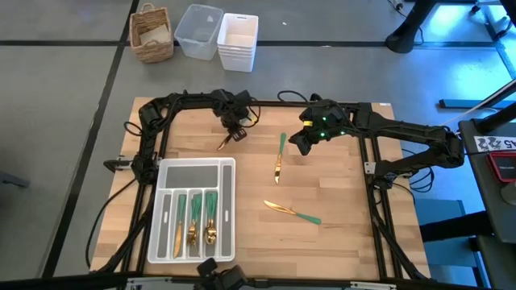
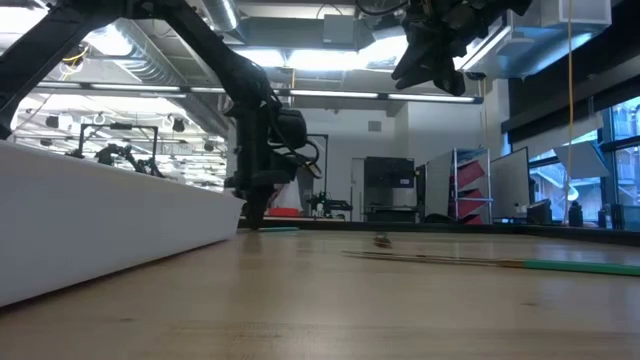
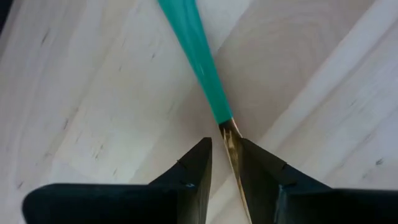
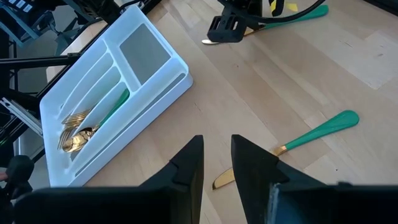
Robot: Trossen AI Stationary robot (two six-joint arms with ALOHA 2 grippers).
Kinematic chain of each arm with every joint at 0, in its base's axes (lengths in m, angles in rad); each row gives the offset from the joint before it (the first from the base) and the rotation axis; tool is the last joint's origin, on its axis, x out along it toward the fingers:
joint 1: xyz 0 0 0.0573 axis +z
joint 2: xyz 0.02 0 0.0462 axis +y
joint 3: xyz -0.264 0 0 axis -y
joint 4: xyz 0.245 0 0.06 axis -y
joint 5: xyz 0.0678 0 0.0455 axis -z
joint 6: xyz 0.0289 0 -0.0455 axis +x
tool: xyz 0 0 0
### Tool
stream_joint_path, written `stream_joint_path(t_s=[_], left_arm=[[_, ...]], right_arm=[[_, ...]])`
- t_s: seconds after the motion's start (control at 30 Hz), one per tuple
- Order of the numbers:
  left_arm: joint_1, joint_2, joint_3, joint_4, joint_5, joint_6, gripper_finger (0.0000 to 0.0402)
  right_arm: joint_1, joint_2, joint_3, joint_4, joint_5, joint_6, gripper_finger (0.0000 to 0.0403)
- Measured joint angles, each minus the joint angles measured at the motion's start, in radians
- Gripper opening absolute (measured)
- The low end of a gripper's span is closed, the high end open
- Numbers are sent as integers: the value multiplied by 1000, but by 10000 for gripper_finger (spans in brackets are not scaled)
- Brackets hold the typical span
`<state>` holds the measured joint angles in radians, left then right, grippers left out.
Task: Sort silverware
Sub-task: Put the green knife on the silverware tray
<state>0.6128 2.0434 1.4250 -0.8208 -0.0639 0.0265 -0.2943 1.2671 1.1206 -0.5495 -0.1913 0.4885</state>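
A white compartmented tray (image 1: 165, 173) sits at the table's near left, with several green-handled gold pieces (image 1: 200, 217) lying in its slots. My left gripper (image 1: 235, 133) is down on the table just beyond the tray, slightly open around a piece of silverware (image 1: 224, 145). Two more pieces lie flat on the wood, one mid-table (image 1: 280, 157) and one nearer (image 1: 292, 212). My right gripper (image 1: 300, 145) hovers partly open above the mid-table piece (image 4: 314, 132), high over the table (image 2: 430, 60), and touches nothing. My left gripper (image 3: 225, 155) straddles the silverware at its gold neck (image 3: 230, 134), just below where the green handle (image 3: 196, 50) ends. The fingers (image 3: 199, 165) come from above, pointing down, and stand across the piece. It lies flat on the table, its gold tip (image 4: 208, 42) sticking out beside the gripper.
A wicker basket (image 1: 151, 34), a clear bin (image 1: 198, 31) and a white bin (image 1: 238, 40) stand on the floor past the far edge. Black frame rails (image 1: 375, 185) run along the table's left and right sides. Bare wood (image 1: 339, 242) lies to the right of the tray.
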Motion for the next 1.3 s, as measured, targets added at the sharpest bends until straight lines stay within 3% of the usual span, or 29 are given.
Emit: stream_joint_path(t_s=[0.23,0.6,1.0,1.3], left_arm=[[0,-14,1,-37,-2,-2,72],[-5,-16,2,43,-3,-46,72],[-28,38,5,46,-25,-57,72],[-63,45,6,-44,-160,12,56]], right_arm=[[0,0,0,0,0,0,83],[0,0,0,0,0,-25,83],[0,0,0,0,0,-26,83],[0,0,0,0,0,-26,83]])
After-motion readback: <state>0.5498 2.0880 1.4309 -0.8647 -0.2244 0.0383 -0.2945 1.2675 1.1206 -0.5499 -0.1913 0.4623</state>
